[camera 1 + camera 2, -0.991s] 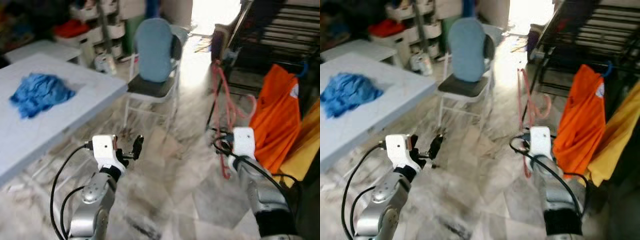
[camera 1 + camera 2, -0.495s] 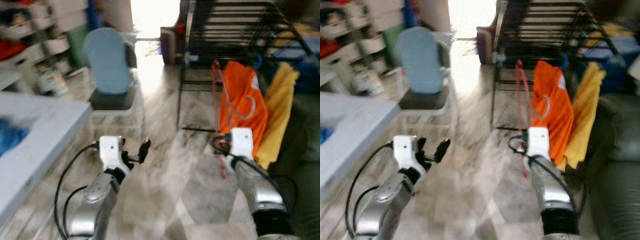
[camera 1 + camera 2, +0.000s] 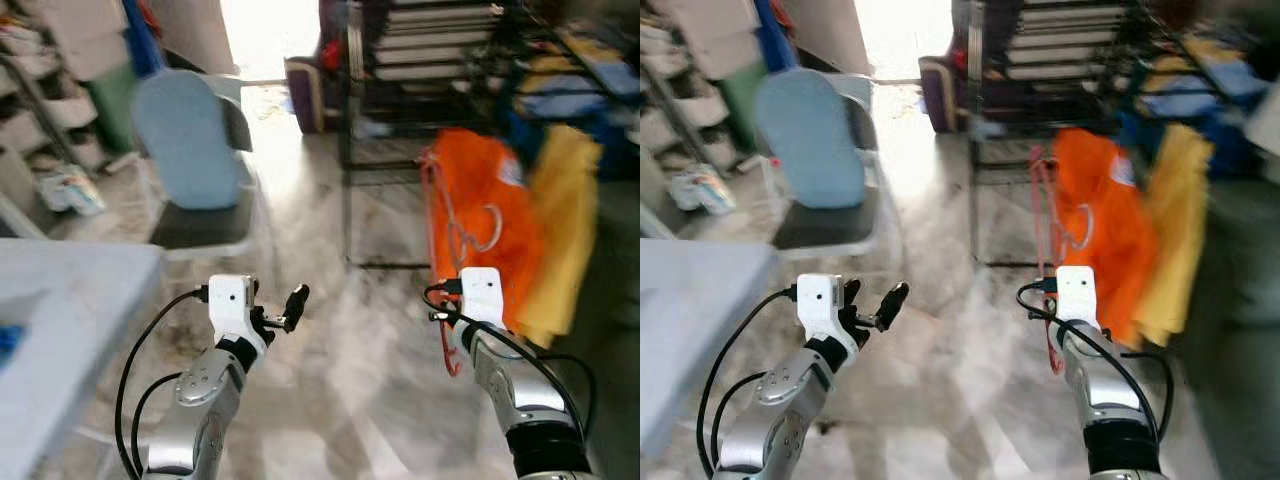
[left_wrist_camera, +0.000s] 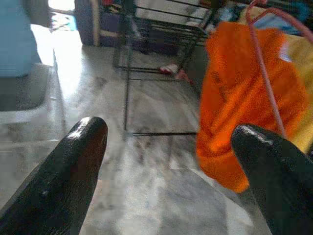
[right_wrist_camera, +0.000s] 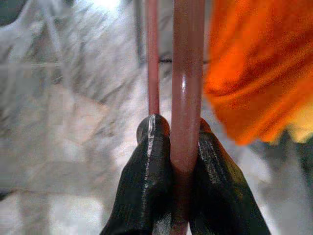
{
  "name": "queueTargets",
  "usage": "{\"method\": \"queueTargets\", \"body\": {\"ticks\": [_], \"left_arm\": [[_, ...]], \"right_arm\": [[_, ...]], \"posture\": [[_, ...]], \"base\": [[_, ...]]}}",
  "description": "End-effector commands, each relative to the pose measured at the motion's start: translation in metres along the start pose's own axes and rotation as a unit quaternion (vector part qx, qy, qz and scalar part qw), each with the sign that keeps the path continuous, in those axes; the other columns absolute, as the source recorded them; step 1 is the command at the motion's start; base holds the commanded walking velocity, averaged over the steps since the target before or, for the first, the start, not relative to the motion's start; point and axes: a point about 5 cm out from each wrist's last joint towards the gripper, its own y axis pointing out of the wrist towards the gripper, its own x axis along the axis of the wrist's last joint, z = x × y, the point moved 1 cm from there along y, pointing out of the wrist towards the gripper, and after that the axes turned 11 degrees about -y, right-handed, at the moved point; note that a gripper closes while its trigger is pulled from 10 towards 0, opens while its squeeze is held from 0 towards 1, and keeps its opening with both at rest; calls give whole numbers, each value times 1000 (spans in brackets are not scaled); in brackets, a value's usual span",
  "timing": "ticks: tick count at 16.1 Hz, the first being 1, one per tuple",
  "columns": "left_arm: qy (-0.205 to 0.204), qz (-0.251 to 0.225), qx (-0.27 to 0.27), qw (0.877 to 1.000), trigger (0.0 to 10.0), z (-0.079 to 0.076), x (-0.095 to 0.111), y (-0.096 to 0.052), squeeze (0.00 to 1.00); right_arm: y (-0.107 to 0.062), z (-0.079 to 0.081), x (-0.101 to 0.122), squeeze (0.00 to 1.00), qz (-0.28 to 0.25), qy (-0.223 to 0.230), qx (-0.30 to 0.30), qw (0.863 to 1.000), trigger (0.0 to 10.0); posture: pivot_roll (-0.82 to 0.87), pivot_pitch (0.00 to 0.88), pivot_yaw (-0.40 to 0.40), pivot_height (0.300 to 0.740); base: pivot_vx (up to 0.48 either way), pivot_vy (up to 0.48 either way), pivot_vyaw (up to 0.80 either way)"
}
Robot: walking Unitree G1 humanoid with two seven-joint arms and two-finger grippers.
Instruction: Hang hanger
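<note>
Gripping the red hanger [image 5: 186,98] pretty solidly right now: on my right wrist feed the right gripper [image 5: 180,147] has both black fingers [image 5: 146,166] pinched tight around one of the hanger's bars, with a thinner bar of the same hanger running just beside it. From the head cam the hanger stands upright out of that gripper, its looped top rising in front of the orange garment [image 3: 480,230], and the lower end poking down past the white wrist housing.

Left gripper [image 4: 171,147] is holding nothing. Its fingers [image 4: 68,166] are spread wide apart, and through the gap I see bare marble floor [image 3: 350,340] and the legs of the black drying rack [image 3: 420,60]. That arm is just held out in front over the floor, pointed toward the rack.

Further out: the orange garment hangs at the near edge of the rack, touching a yellow garment [image 3: 565,220] right beside it on the robot's right. The rack has some stuff on its upper bars, but the frames are too blurred for me to say what.

Off to the left there's a chair [image 3: 195,190] with a light blue backrest and a dark seat, and the corner of a pale table [image 3: 60,320] at the near left. Shelving [image 3: 40,90] sits behind the chair, contents too smeared to name.
</note>
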Motion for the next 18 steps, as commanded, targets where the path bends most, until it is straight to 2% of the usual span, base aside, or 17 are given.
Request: {"method": "queueTargets", "body": {"ticks": [1,6,12,18], "left_arm": [[8,6,11,1000,10000,7,2,-2,0],[13,15,7,1000,10000,6,-1,-1,0],[22,28,-7,999,10000,2,-3,0,0],[31,38,7,999,10000,6,-6,-1,0]], "right_arm": [[1,14,-1,0,16,-7,32,999,10000],[3,15,-6,0,40,-20,33,998,10000],[5,2,-9,0,56,-12,-14,998,10000],[5,-1,-10,0,58,-6,-28,998,10000]], "posture": [[-94,0,49,740],[-93,0,50,740],[-90,0,53,740],[-91,0,55,740]], "base": [[382,289,0],[388,282,0],[479,0,0],[480,0,0]]}}
